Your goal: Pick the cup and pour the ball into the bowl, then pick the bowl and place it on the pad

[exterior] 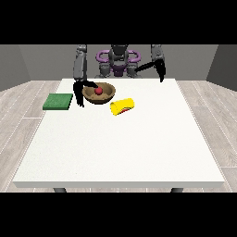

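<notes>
A flat green rectangular pad lies near the left edge of the white table. Just right of it, the black hand at the view's left holds its fingers and thumb open astride the left rim of the brown wooden bowl, which rests on the table and holds the small red ball. The yellow cup lies tipped on its side just beside the bowl. The hand at the view's right hangs above the table's far edge, well apart; whether its fingers are spread cannot be told.

White table on grey plank floor; grey walls behind.
</notes>
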